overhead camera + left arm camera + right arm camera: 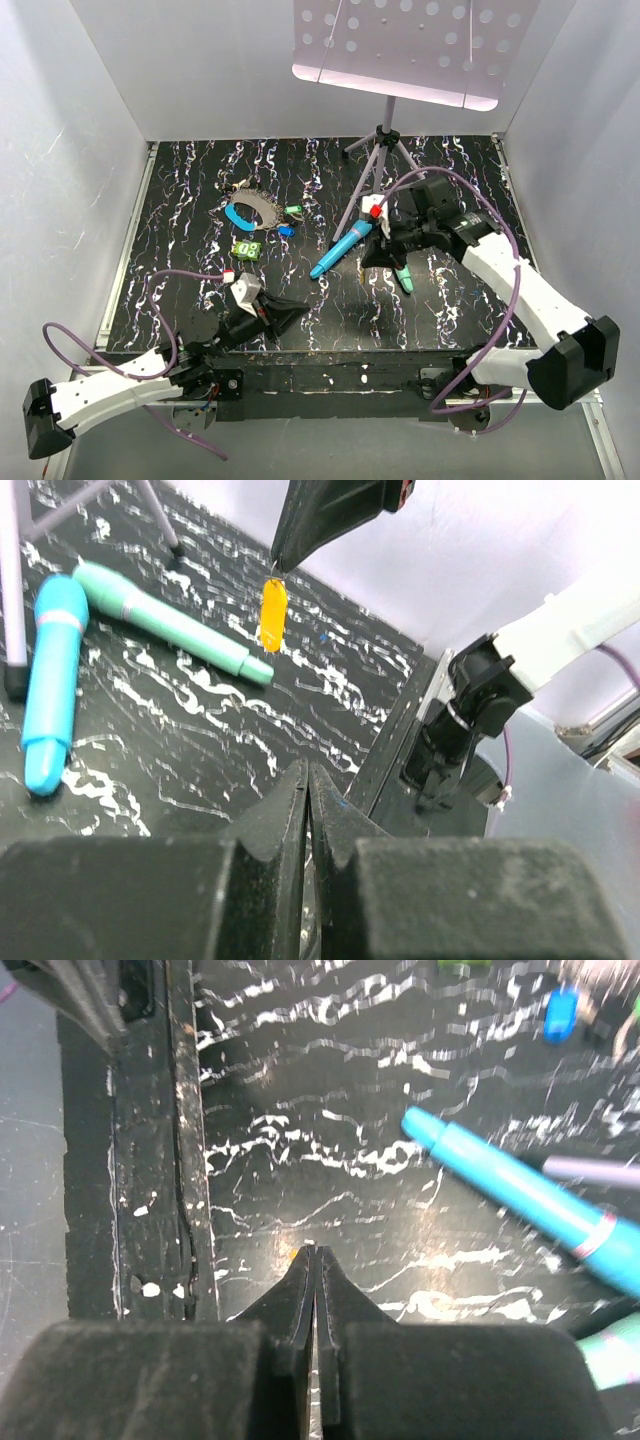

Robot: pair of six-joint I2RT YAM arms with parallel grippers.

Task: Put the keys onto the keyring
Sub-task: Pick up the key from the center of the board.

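Top external view, near edge first: your left gripper sits high over the table ahead of its base, jaws pressed together with nothing between them.

Next, mid-table on the right: your right gripper points down, clamped on the yellow key. The left wrist view shows this key dangling from the fingertips, clear of the table.

Flanking it are two sticks, the blue stick on its left and the teal-green stick on its right.

Further back, left of centre: a green tag, then the blue key and the green key. Both keys lie just right of the keyring and appear unthreaded, though they are small at this range.

Farthest: a tripod stand carrying a perforated plate.
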